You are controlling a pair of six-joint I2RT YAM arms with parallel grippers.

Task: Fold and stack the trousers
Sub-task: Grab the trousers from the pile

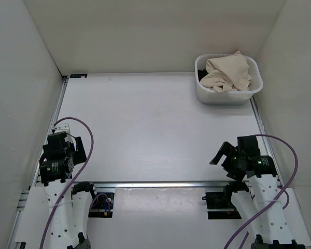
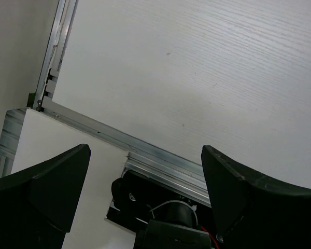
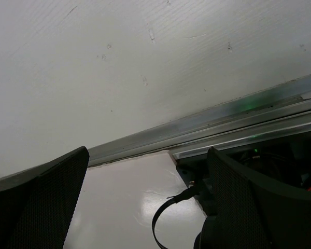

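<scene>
Trousers [image 1: 227, 72]: beige and crumpled, heaped in a white basket [image 1: 228, 96] at the table's far right corner. Some of the cloth rises above the rim. Only the top camera shows them.
Basket: stands against the right wall, well apart from both arms. A dark patch shows inside at its left, too small to identify.
Left gripper [image 1: 70, 141]: fingers spread wide with nothing between them, above the near left edge of the table [image 1: 145, 124].
Right gripper [image 1: 225, 154]: fingers also spread wide and holding nothing, above the near right edge.
Left wrist view: looks between the two dark fingers at the bare white tabletop, an aluminium rail [image 2: 160, 158] running diagonally and black hardware below it. These also show from above.
Right wrist view: looks between its own fingers at the same rail, a green glint on the metal and a black looped cable [image 3: 163, 215] over a glossy white plate.
Top view: alone takes in both arms, their purple cables [image 1: 88, 140] and the basket together.
</scene>
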